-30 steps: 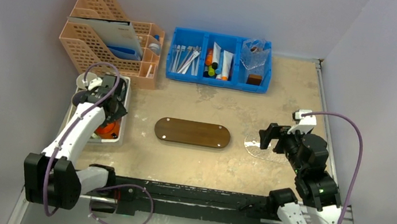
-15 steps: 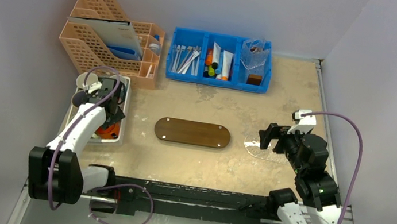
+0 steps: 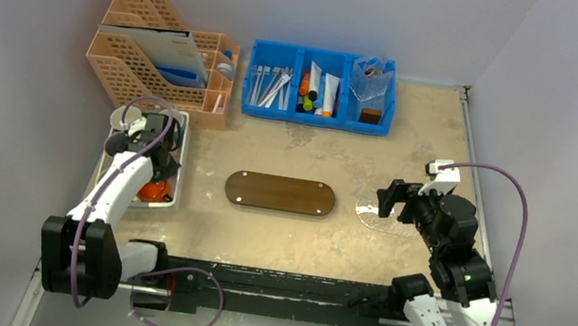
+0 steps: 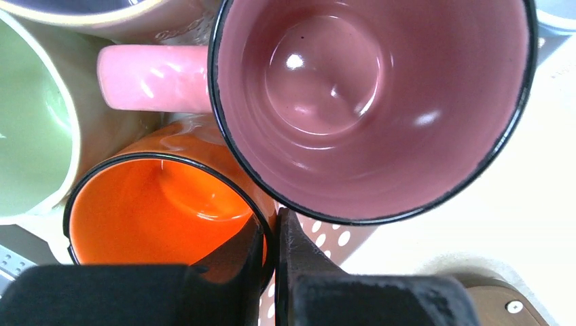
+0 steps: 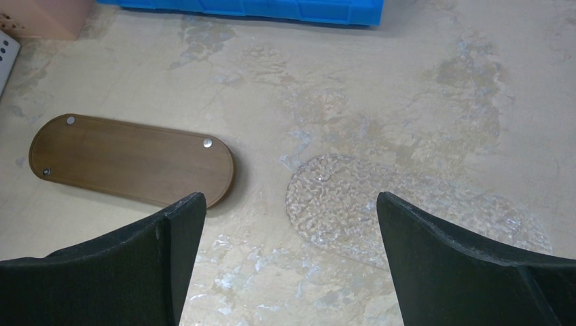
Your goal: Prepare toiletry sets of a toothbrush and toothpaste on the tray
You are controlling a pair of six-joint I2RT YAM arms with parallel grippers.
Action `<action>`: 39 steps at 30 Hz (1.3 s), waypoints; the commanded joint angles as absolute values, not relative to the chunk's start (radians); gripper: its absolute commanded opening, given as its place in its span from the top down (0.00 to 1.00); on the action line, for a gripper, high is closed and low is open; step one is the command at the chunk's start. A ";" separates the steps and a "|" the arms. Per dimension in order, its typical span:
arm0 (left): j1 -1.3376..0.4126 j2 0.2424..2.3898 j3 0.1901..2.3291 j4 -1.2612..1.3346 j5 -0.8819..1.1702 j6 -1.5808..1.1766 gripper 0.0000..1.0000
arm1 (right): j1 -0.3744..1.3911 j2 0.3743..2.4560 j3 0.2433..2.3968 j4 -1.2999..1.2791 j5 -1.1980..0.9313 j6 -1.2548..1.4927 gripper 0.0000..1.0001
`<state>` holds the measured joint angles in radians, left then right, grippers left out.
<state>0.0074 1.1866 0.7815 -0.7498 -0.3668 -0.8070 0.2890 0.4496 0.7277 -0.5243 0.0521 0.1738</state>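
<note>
Crowded by the pink mug (image 4: 367,102), my left gripper (image 4: 270,227) pinches the orange mug (image 4: 149,210) rim; my right gripper (image 5: 289,200) gapes wide over open table (image 5: 407,81), tray (image 5: 129,159) at frame left.

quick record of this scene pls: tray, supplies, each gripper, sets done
tray: mid-table, nothing on it
toothbrushes: left compartment of blue bin
pale tubes: middle compartment of the bin, among coloured tubes
left gripper: over white tray, fingers pinching the rim of orange mug
right gripper: open, empty, above clear plate
sets done: none
</note>
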 commanded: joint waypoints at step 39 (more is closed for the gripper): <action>0.021 1.032 1.094 -1.106 -0.461 -0.746 1.00 | 0.299 0.453 0.721 -0.490 0.038 0.156 0.01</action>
